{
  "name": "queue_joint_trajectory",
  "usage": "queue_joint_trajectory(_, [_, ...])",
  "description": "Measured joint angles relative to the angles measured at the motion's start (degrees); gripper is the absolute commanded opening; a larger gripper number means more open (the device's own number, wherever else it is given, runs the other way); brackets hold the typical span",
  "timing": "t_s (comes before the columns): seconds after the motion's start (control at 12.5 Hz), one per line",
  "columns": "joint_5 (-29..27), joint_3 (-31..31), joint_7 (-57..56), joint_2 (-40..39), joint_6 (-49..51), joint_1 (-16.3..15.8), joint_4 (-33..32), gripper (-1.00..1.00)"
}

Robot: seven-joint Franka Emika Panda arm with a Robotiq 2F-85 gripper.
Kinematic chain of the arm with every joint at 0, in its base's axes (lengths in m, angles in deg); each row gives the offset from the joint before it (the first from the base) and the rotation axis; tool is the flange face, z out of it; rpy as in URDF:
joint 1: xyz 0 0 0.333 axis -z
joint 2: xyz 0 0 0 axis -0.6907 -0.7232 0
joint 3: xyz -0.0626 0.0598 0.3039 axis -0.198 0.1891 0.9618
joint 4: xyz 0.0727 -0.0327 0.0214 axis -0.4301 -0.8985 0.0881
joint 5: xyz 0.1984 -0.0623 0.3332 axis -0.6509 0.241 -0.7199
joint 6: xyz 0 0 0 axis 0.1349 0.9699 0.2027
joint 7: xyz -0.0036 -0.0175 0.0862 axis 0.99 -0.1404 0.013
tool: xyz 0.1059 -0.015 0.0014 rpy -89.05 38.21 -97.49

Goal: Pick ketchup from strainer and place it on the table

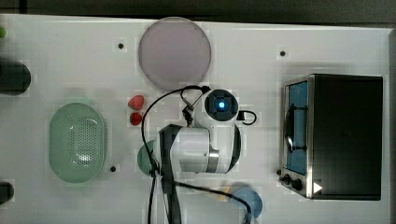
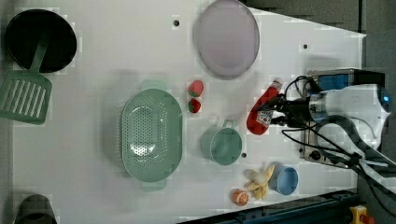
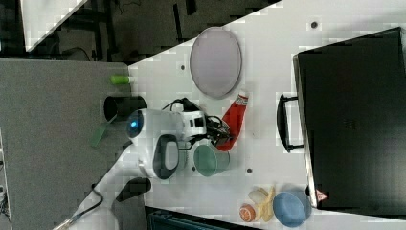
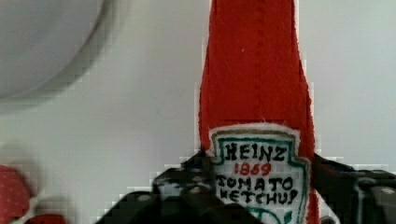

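Fingers (image 4: 196, 184) of the gripper (image 2: 275, 109) pinch the ketchup (image 2: 262, 111) at its label, one dark pad on each side of the lower body, as the wrist view shows. That low, side-on hold leaves the neck and white cap free, and the bottle hangs tilted above the desk (image 2: 93, 70), so it has probably been carried out for setting down.

Going across the left view from its left: a black pan (image 2: 39, 39) and a green slotted spatula (image 2: 24, 97) sit at the far edge, well apart from the work. Next comes the strainer (image 2: 151, 135), with nothing in it, so the pick seems done. Two strawberries (image 2: 195, 96) lie just beside its rim, and a green cup (image 2: 222, 145) stands further on. The ketchup is between that cup and the greyish-purple plate (image 2: 227, 37), near both.

Bare desk under the bottle is a modest patch, hemmed by plate, cup and the toaster oven (image 1: 343, 135) at the left view's right. A straight descent looks safest; drifting toward the cup could clip its rim.
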Motion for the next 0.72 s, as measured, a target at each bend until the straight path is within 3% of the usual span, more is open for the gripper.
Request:
queue_joint_trajectory(0.16, [0.8, 0.4, 0.0, -3.1, -0.2, 0.8, -0.2, 1.0])
queue_joint_trajectory(0.48, [1.0, -0.7, -0.2, -1.1, 1.9, 1.1, -0.7, 1.0])
queue_joint_trajectory(0.72, [0.5, -1.8, -0.2, 4.4, 7.6, 1.2, 4.3, 1.0])
